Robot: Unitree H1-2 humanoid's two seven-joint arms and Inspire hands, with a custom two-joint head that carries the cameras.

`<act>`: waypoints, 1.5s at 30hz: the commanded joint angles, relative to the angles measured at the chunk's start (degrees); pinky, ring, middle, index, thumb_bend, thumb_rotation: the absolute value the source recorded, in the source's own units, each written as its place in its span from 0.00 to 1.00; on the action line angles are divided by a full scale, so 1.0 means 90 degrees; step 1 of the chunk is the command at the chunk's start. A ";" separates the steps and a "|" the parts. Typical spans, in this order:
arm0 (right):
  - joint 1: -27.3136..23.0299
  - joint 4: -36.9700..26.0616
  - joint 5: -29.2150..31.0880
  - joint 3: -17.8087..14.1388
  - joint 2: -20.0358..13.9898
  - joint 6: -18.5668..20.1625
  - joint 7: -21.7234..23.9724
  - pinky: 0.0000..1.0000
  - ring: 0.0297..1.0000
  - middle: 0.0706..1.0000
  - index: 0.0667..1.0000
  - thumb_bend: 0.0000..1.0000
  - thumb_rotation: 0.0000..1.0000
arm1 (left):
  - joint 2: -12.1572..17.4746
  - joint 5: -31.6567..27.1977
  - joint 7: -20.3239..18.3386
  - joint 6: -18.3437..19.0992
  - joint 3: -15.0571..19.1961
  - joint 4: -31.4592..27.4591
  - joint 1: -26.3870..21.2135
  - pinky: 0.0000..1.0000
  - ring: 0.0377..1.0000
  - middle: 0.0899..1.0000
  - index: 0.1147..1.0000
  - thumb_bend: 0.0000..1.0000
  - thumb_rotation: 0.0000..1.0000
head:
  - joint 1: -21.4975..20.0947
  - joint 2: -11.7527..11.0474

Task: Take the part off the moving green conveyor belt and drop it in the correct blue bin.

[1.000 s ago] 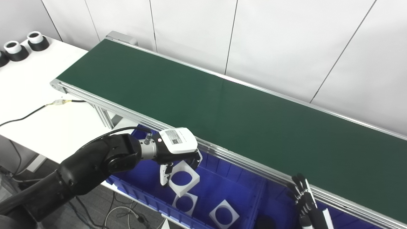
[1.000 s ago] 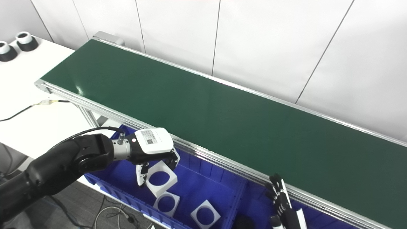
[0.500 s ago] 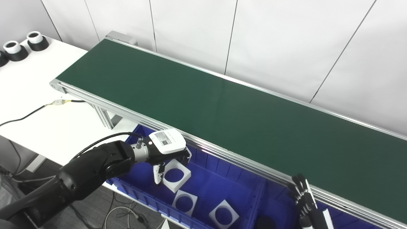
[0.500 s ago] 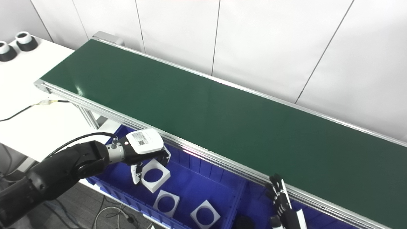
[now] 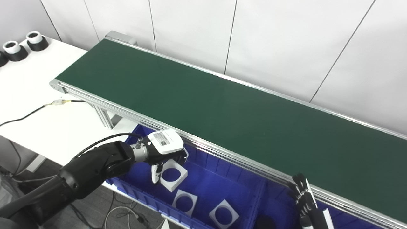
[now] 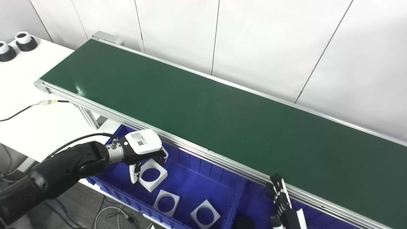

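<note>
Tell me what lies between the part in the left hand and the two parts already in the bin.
Only bare blue bin floor, in both eye views, separates the held part from the resting parts.

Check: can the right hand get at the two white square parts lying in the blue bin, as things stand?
Probably yes. The right hand hangs open one compartment over, and the two white square parts lie uncovered; only the bin's divider wall stands between, and the left hand sits farther left.

White desk on the left carries the green conveyor belt frame's end, a black cable with a small connector, and black-and-white ring parts at the far corner, maybe three, the edge cuts them off.
</note>
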 commanded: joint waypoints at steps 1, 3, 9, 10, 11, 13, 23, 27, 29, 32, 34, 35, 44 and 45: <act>-0.0028 -0.0253 0.0007 -0.0020 0.0021 -0.0156 -0.0037 0.89 0.93 0.97 1.00 0.85 0.91 | 0.0109 -0.0174 -0.0041 0.0037 0.0049 -0.0108 -0.0171 0.33 0.36 0.37 0.44 0.52 0.00 | 0.0007 0.0013; -0.0018 -0.0280 0.0018 -0.0016 0.0013 -0.0137 -0.0024 0.89 0.93 0.97 1.00 0.85 0.91 | 0.0119 -0.0329 -0.0235 0.0063 0.0056 -0.0145 -0.0163 0.44 0.45 0.46 0.43 0.52 0.04 | 0.0005 0.0014; -0.0023 -0.0265 0.0021 -0.0013 0.0009 -0.0160 -0.0017 0.89 0.93 0.97 1.00 0.84 0.91 | 0.0203 -0.0282 -0.0708 0.0147 0.0009 -0.0402 -0.0197 0.64 0.66 0.66 0.64 1.00 0.34 | 0.0000 0.0024; -0.0023 -0.0263 0.0023 -0.0013 0.0009 -0.0160 -0.0016 0.89 0.93 0.97 1.00 0.84 0.91 | 0.0209 -0.0279 -0.0711 0.0124 0.0009 -0.0403 -0.0201 0.63 0.66 0.67 0.65 1.00 0.37 | 0.0000 0.0024; -0.0023 -0.0269 0.0025 -0.0011 0.0010 -0.0157 -0.0013 0.89 0.93 0.96 1.00 0.84 0.91 | 0.0208 -0.0317 -0.0718 0.0109 0.0021 -0.0397 -0.0201 0.63 0.66 0.67 0.66 1.00 0.37 | 0.0000 0.0024; -0.0029 -0.0260 0.0038 -0.0007 0.0007 -0.0166 0.0000 0.89 0.93 0.97 1.00 0.83 0.91 | 0.0206 -0.0335 -0.0767 0.0132 0.0035 -0.0420 -0.0197 0.61 0.65 0.67 0.66 1.00 0.37 | -0.0023 0.0028; -0.0038 -0.0265 0.0035 -0.0014 0.0003 -0.0130 -0.0003 0.88 0.93 0.96 1.00 0.84 0.91 | 0.0217 -0.0379 -0.0815 0.0127 0.0068 -0.0573 -0.0167 0.58 0.63 0.67 0.65 1.00 0.42 | -0.0004 0.0024; -0.0046 -0.0248 0.0069 -0.0017 -0.0017 -0.0146 0.0023 0.89 0.93 0.96 1.00 0.83 0.91 | 0.0244 -0.0802 -0.1020 -0.0003 0.0080 -0.0915 -0.0151 0.57 0.62 0.66 0.65 1.00 0.43 | -0.0011 0.0038; -0.0044 -0.0241 0.0061 -0.0014 -0.0020 -0.0163 0.0025 0.88 0.93 0.96 1.00 0.83 0.91 | 0.0259 -0.1092 -0.1075 -0.0135 0.0085 -0.1146 -0.0122 0.57 0.62 0.66 0.64 1.00 0.47 | -0.0031 0.0046; -0.0044 -0.0225 0.0058 -0.0005 -0.0017 -0.0199 0.0031 0.88 0.92 0.96 1.00 0.82 0.91 | 0.0254 -0.1625 -0.1277 -0.0266 0.0063 -0.1574 -0.0074 0.55 0.61 0.65 0.63 1.00 0.52 | -0.0113 0.0065; -0.0048 -0.0212 0.0030 0.0003 -0.0015 -0.0215 0.0024 0.88 0.92 0.96 1.00 0.82 0.91 | 0.0170 -0.2183 -0.1295 -0.0399 0.0066 -0.1754 0.0008 0.55 0.60 0.66 0.64 1.00 0.54 | -0.0113 0.0065; -0.0049 -0.0207 0.0017 0.0005 -0.0015 -0.0221 0.0020 0.87 0.92 0.96 1.00 0.82 0.91 | 0.0137 -0.2379 -0.1287 -0.0456 0.0075 -0.1783 0.0039 0.54 0.60 0.67 0.64 1.00 0.53 | -0.0113 0.0065; -0.0048 -0.0142 -0.0207 0.0124 0.0257 -0.0226 -0.0146 0.86 0.90 0.95 0.99 0.84 0.91 | -0.0425 -0.4670 -0.1585 0.0111 0.0108 -0.2755 0.0628 0.54 0.64 0.71 0.65 1.00 0.52 | -0.1831 0.0209; -0.0044 -0.0132 -0.0238 0.0140 0.0306 -0.0230 -0.0179 0.87 0.90 0.95 0.98 0.84 0.90 | -0.0504 -0.4809 -0.1582 0.0225 0.0150 -0.2868 0.0706 0.54 0.64 0.71 0.66 1.00 0.49 | -0.1831 0.0209</act>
